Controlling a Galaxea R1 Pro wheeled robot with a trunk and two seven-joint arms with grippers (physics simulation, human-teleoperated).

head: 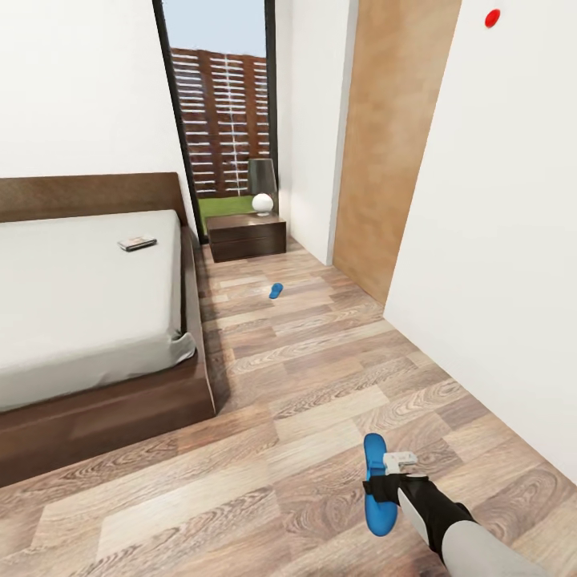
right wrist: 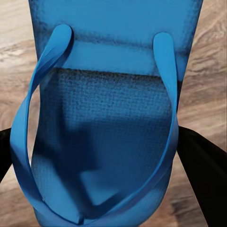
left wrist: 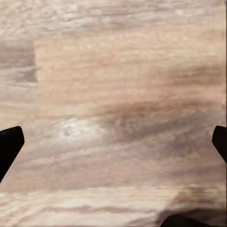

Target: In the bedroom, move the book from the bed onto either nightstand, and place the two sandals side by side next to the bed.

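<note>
Book (head: 137, 242) on bed (head: 72, 296); blue sandals (head: 374, 482) (head: 276, 290) apart.

R arm (head: 473, 537): pale grey smooth forearm shell, then a black wrist section, w/ a small white-grey block fitting (head: 399, 460) at the front. Black finger (right wrist: 201, 165) looks matte, broad. L wrist cam: black fingertip (left wrist: 9, 144), dark and plain, no markings.

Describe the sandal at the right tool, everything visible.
The sandal is a bright blue flip-flop with a slim, long sole and blue straps forming a V. In the right wrist view the sole looks finely textured, like foam, with the straps arching above it. The right tool is closed across its front half, dark fingers on either side. It points toward the robot above the wood floor, right of the bed.
</note>
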